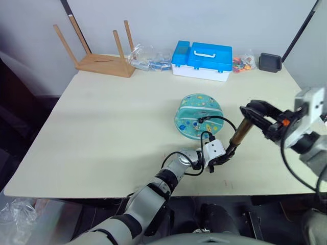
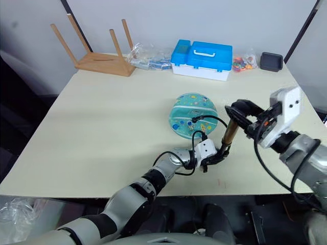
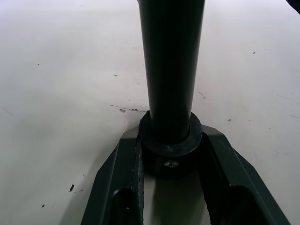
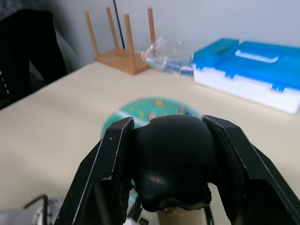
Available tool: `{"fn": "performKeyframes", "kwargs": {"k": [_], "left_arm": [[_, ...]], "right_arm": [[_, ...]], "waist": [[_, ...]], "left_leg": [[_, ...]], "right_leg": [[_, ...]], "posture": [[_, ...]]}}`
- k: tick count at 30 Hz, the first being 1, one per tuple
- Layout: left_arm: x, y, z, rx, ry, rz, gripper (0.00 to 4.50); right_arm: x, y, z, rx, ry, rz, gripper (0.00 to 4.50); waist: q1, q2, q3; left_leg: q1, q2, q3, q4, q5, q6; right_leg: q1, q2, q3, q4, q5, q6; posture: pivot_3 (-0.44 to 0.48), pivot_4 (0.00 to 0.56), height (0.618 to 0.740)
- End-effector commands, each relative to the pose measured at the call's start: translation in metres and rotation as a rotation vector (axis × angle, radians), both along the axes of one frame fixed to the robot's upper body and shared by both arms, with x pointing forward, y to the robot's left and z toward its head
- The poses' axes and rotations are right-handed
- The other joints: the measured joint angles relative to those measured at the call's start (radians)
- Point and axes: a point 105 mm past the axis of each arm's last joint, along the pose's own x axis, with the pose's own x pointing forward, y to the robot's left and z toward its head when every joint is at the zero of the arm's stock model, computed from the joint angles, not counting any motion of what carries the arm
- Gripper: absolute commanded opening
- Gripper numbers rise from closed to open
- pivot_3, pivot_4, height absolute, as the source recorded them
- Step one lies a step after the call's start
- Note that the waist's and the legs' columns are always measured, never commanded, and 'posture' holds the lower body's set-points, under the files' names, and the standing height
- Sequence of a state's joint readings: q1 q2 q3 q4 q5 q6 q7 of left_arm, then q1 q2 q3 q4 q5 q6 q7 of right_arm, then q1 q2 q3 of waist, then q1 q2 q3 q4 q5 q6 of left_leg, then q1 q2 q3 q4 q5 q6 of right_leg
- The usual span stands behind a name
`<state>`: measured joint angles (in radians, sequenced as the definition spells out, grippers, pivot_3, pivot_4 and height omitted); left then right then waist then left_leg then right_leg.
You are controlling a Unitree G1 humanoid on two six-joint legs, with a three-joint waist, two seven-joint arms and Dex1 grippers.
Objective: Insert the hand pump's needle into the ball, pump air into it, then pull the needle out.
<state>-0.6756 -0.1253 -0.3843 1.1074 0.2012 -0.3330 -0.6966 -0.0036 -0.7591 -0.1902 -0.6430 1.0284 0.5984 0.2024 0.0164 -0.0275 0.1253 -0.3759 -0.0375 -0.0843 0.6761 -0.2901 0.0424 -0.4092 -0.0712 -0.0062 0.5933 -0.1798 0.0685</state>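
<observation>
Two grippers clamp the hand pump [image 1: 240,133], which leans at 5 o'clock of the ball [image 1: 199,116] on the tabletop [image 1: 102,132]: the left gripper [image 1: 220,156] closed around its base cap, the right gripper [image 1: 255,111] closed around its black handle. The thin hose [image 1: 223,119] curls onto the ball's top.

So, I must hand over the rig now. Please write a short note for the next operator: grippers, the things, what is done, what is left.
Left gripper: shut on the hand pump's lower black end cap, near the table.
Right gripper: shut on the pump's black handle, at the top.
The pump stands tilted between both grippers, right of the ball.
Ball: flattish, on the table in front of the blue-and-white case.
The hose loops to the ball's top; the needle seems inserted, but it is too small to confirm.
Left: pump air, then pull the needle out.
</observation>
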Motion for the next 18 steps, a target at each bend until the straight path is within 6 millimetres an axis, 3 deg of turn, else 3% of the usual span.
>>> {"fn": "performKeyframes", "kwargs": {"k": [1,4,6,11,18], "left_arm": [[-0.017,0.011,-0.030,0.092,0.094,-0.022,1.08],[-0.017,0.010,-0.030,0.091,0.095,-0.020,1.08],[-0.016,0.010,-0.029,0.090,0.094,-0.017,1.08],[-0.013,0.012,-0.028,0.090,0.091,-0.011,1.08],[-0.013,0.012,-0.028,0.090,0.091,-0.008,1.08]], "right_arm": [[0.001,-0.007,-0.071,-0.086,0.206,-0.028,1.81],[0.000,-0.008,-0.101,-0.103,0.253,-0.026,1.81],[0.002,-0.009,-0.099,-0.103,0.225,-0.024,1.81],[0.010,-0.011,-0.031,-0.089,0.012,-0.014,1.81],[0.002,-0.017,0.060,-0.092,-0.179,0.014,1.81]], "waist": [[0.000,0.001,-0.003],[-0.001,0.001,-0.004],[-0.001,0.002,-0.005],[-0.001,0.007,-0.002],[0.001,0.017,0.011]], "left_leg": [[0.000,0.000,0.000,0.000,0.000,0.000],[0.007,0.000,0.001,-0.003,0.000,0.000],[0.015,0.001,0.001,-0.007,0.000,0.000],[0.015,0.001,0.000,-0.007,0.000,0.000],[0.008,-0.001,0.001,-0.006,0.000,0.000]], "right_leg": [[0.000,0.000,0.000,0.000,0.000,0.000],[0.005,0.000,0.000,0.000,-0.001,0.000],[0.011,0.000,0.000,-0.001,-0.004,-0.005],[0.010,0.000,-0.001,-0.001,-0.003,-0.003],[0.005,-0.002,0.001,-0.002,-0.002,-0.001]], "posture": [[0.000,0.150,0.740],[0.000,0.150,0.740],[0.000,0.150,0.740],[0.000,0.150,0.740],[0.000,0.150,0.740]]}}
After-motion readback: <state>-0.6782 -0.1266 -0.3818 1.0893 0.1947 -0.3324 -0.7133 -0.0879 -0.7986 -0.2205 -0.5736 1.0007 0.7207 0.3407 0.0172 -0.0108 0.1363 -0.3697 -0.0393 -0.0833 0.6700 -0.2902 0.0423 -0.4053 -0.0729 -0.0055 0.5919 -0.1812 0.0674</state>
